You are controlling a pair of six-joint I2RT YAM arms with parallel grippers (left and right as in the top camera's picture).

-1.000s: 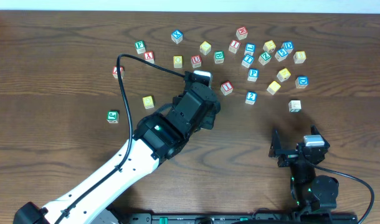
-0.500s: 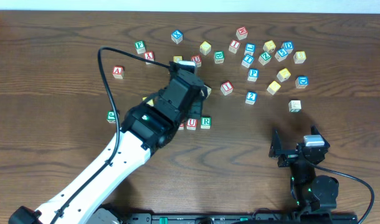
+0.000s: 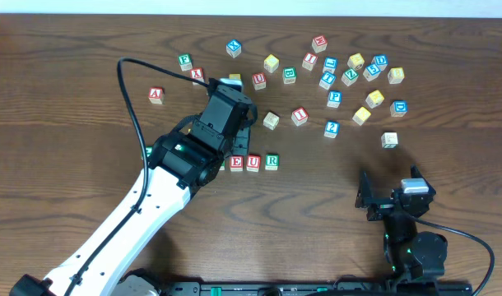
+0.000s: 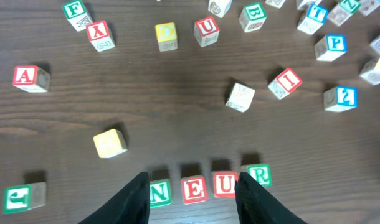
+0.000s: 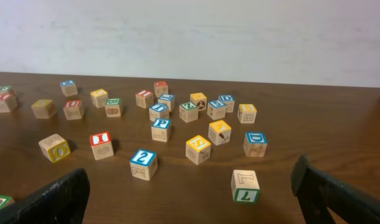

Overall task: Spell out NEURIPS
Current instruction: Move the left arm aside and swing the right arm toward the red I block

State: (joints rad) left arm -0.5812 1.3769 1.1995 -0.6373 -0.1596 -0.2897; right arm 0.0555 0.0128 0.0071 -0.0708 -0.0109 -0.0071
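A row of cubes reads green N [image 4: 160,193], red E [image 4: 194,190], red U [image 4: 225,185], green R [image 4: 259,175]. In the overhead view E [image 3: 236,163], U [image 3: 253,163] and R [image 3: 271,161] show, while my left arm covers N. My left gripper [image 4: 193,202] hangs above the row, open and holding nothing. Red I [image 3: 299,116] [image 4: 285,83] lies behind the row to the right. Blue P [image 3: 334,99] and the yellow-faced S [image 5: 198,149] [image 3: 362,115] lie further right. My right gripper [image 5: 193,199] stands open and empty at the front right.
Loose cubes crowd the back right, among them a second red U [image 3: 258,80], blue 2 [image 3: 332,128] and green 7 [image 3: 389,140]. Red A [image 3: 155,94], green F [image 3: 184,61] and red X [image 3: 197,74] lie back left. A yellow cube [image 4: 109,143] sits left of the row.
My left arm has swung left and back, uncovering E, U and R in the overhead view. Its jaws kept the same gap. The right arm has not moved.
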